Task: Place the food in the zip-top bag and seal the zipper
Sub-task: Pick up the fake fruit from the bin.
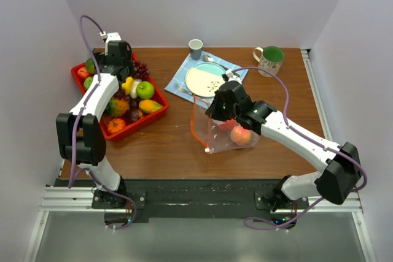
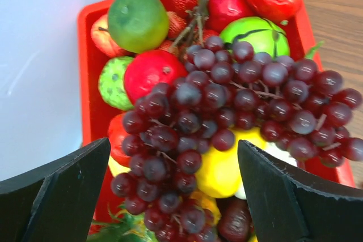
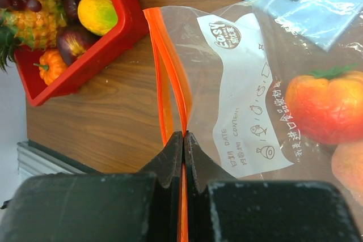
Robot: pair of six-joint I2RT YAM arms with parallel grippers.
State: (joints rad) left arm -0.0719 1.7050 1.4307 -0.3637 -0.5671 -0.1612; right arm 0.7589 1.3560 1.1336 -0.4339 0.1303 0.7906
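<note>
Left wrist view: open left gripper (image 2: 173, 157) straddles mid-frame grapes (image 2: 227, 111); best center it before closing, while right gripper (image 3: 183, 138) pinches the zipper (image 3: 160, 83).

Grapes (image 2: 227, 100) glossy, zip-top bag (image 3: 244, 72) crinkly clear plastic — table (image 1: 159, 145) smooth wood.

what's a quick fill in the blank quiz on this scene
1. The right gripper is shut on the ____ of the bag.
2. The open left gripper hangs over dark purple ____.
3. The tray is coloured ____.
4. The plate sits on a ____ napkin.
Missing: zipper; grapes; red; blue.
</note>
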